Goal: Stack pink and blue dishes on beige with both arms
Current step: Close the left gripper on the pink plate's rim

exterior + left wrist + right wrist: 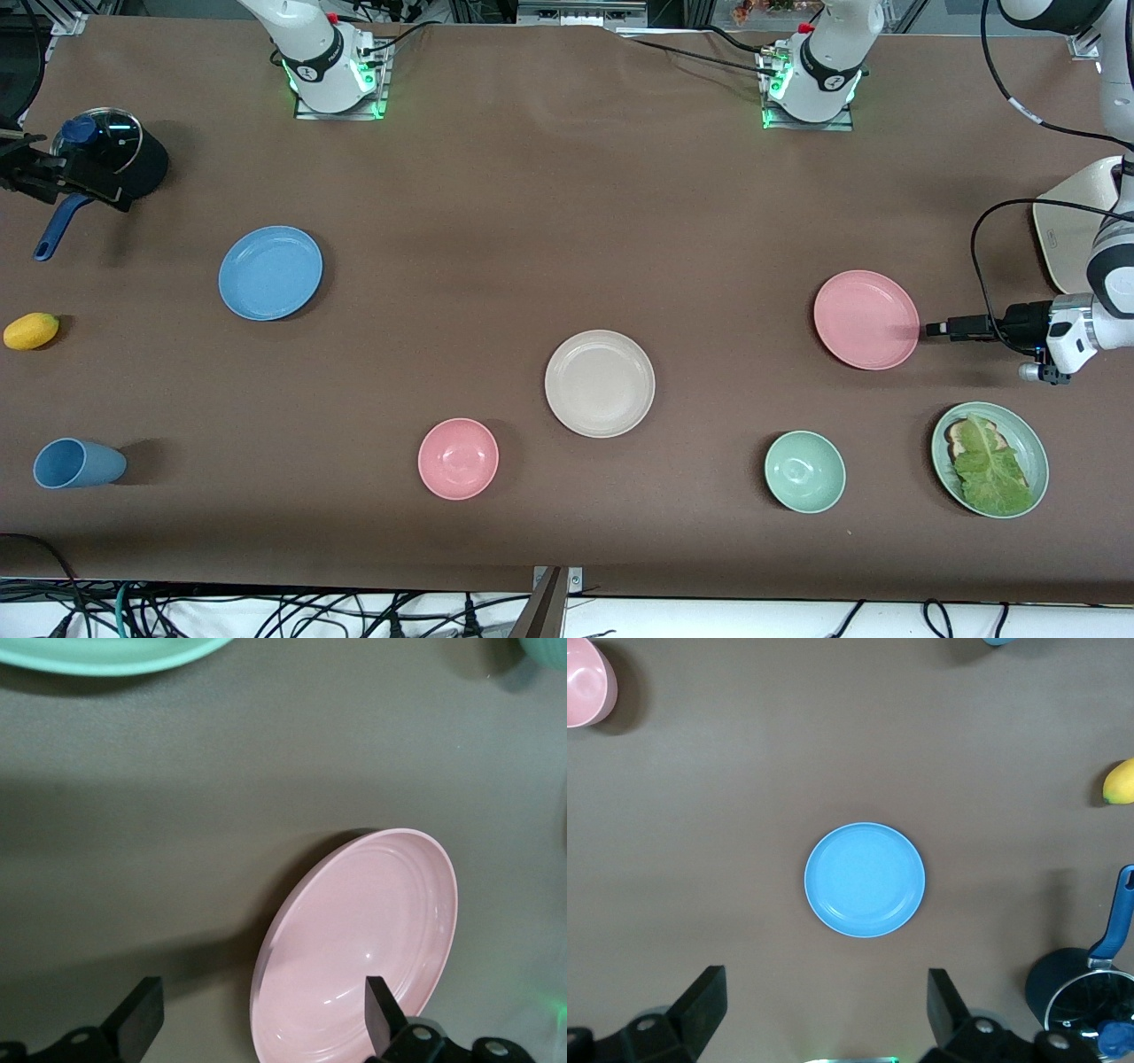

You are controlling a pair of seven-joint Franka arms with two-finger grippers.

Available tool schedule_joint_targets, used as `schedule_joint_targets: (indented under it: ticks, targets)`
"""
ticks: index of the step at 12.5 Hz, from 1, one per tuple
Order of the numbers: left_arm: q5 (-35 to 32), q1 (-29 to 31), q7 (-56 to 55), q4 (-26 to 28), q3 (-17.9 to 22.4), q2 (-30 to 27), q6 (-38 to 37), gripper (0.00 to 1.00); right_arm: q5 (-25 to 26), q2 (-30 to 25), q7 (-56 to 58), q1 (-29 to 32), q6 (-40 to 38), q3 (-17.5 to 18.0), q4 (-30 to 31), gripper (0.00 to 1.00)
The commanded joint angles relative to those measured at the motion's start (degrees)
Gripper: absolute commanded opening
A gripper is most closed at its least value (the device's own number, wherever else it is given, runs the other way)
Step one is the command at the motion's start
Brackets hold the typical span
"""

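Where left gripper [257, 1019] nears pink plate [359, 943], rim cropped

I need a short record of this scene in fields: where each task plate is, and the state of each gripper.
pink plate: on table, toward left arm's end
blue plate: on table, toward right arm's end
beige plate: mid-table, bare
left gripper: open, low at pink plate's rim
right gripper: open, above blue plate
stacking: not yet begun

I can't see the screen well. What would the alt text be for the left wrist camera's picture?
The left gripper, fingers open, sits low at the rim of a pink plate lying on the brown table. The edge of a pale green plate and a bit of a green bowl show at the picture's border.
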State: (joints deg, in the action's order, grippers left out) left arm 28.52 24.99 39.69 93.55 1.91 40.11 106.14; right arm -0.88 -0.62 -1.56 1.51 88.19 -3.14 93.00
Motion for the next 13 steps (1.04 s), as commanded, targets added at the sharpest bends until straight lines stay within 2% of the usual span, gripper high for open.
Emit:
schedule_joint_targets:
  ticks: [1, 6, 13]
  targets:
    - [2.2, 0.0, 1.4, 1.2, -0.4, -0.3, 1.7, 1.0, -0.1, -0.5, 0.8, 0.4, -0.6, 0.1, 0.2, 1.0]
    - [3.8, -1.0, 1.4, 4.3, -0.9, -0.2, 7.0, 0.99, -0.1, -0.5, 0.8, 0.4, -0.6, 0.1, 0.2, 1.0]
    - [4.8, -0.2, 1.6, 7.0, -1.1, -0.8, 7.0, 0.99, -0.1, -0.5, 0.8, 0.4, -0.6, 0.1, 0.2, 1.0]
